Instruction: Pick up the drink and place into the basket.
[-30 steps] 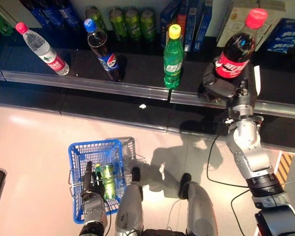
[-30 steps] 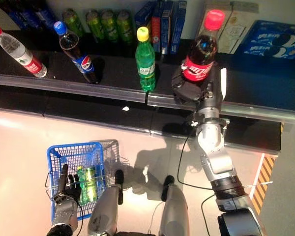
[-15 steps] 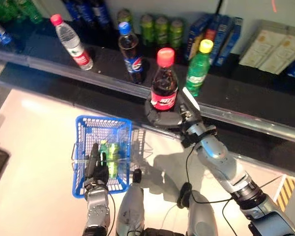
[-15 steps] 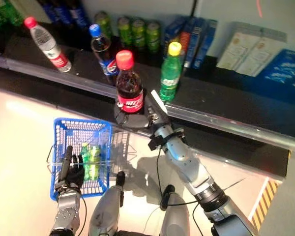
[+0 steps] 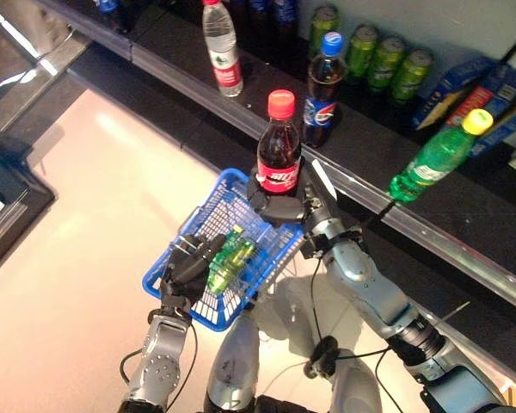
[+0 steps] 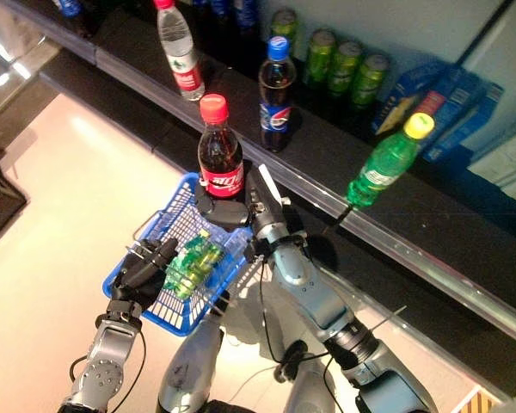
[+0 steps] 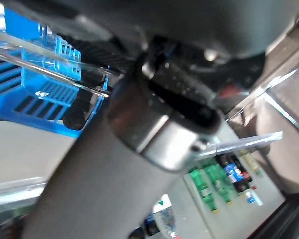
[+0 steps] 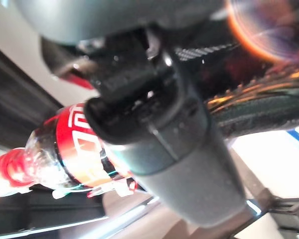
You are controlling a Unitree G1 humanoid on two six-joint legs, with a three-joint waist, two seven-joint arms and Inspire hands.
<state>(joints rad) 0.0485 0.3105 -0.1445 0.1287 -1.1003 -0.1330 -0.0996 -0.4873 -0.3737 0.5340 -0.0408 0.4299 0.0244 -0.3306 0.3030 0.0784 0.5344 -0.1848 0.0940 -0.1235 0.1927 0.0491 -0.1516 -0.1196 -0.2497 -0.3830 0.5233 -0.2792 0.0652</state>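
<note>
Here the robot's right hand [image 5: 279,205] is curled round the lower body of a cola bottle [image 5: 279,148] with a red cap and red label, holding it upright. The bottle sits above the far rim of a blue wire basket [image 5: 174,290], on the side nearest the shelf. The right wrist view shows the same red-labelled bottle gripped against the dark fingers.

The left hand [image 6: 143,267] is closed round the basket's handle at its near left side, holding the basket above the pale floor [image 5: 77,215]. Inside the basket lies a green bottle [image 5: 230,258], tilted on its side.

Behind, a dark shelf [image 6: 464,249] carries other drinks: a clear water bottle [image 5: 220,47] with a red cap, a dark cola bottle with a blue cap [image 5: 323,86], a green bottle with a yellow cap [image 5: 436,157] and a row of green cans [image 5: 377,60]. Blue cartons [image 6: 439,112] stand at the right end of the shelf.
</note>
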